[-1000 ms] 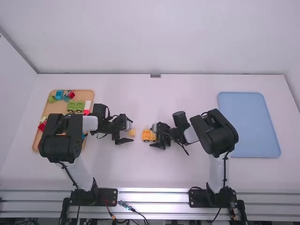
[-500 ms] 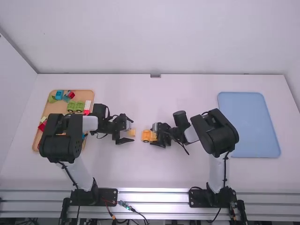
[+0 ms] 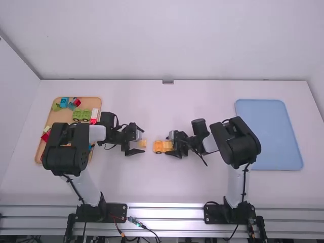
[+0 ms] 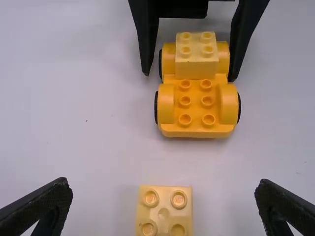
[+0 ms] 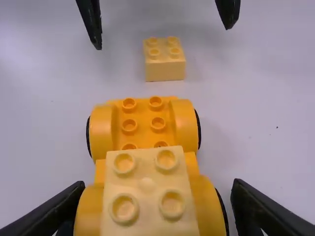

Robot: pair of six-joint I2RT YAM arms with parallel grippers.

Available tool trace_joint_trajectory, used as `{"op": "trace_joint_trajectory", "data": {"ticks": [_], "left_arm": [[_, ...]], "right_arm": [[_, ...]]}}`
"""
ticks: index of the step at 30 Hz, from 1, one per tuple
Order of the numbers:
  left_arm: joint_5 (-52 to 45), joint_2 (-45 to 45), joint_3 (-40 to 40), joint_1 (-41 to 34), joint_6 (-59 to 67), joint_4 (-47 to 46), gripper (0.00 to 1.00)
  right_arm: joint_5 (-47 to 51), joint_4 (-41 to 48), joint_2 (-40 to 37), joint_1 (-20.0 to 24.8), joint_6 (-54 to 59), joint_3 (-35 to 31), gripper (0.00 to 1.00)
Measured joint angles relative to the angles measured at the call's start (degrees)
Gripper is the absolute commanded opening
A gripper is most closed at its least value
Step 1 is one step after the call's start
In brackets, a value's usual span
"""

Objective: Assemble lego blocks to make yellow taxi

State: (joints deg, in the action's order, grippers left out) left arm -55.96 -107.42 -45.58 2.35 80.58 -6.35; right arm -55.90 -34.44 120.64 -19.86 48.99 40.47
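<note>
My left gripper (image 3: 137, 140) stands open around a loose pale yellow block (image 3: 142, 143) on the table; in the left wrist view that block (image 4: 164, 211) lies between the spread fingers of my left gripper (image 4: 163, 196), touching neither. To its right, the orange-yellow wheeled base (image 3: 158, 147) rests on the table, and my right gripper (image 3: 174, 146) is at its right end. In the right wrist view a second pale yellow block (image 5: 146, 189) sits on the base's near end, and my right gripper (image 5: 157, 196) is open around that end, with hardly any gap at the left side.
On the left, a wooden tray (image 3: 92, 104) holds several coloured blocks and green wheeled pieces (image 3: 81, 115), partly under the left arm. A blue tray (image 3: 271, 134) lies at the right, beyond the right arm.
My right gripper has closed a little and shifted to the right, uncovering more of the base and the block on it. The left arm and its loose block have stayed put.
</note>
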Motion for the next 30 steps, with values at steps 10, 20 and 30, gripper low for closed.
{"op": "trace_joint_trajectory", "data": {"ticks": [10,20,30], "left_arm": [[0.1,0.0,0.0,0.0,0.0,0.5,0.80],[2.9,0.0,0.0,0.0,0.0,-0.2,0.86],[4.8,-0.5,0.0,0.0,0.0,0.1,0.82]], "right_arm": [[-2.2,1.5,0.0,0.0,1.7,0.0,0.53],[-2.4,3.2,0.0,0.0,2.1,0.8,0.56],[-2.4,3.3,0.0,0.0,2.3,0.8,0.56]]}}
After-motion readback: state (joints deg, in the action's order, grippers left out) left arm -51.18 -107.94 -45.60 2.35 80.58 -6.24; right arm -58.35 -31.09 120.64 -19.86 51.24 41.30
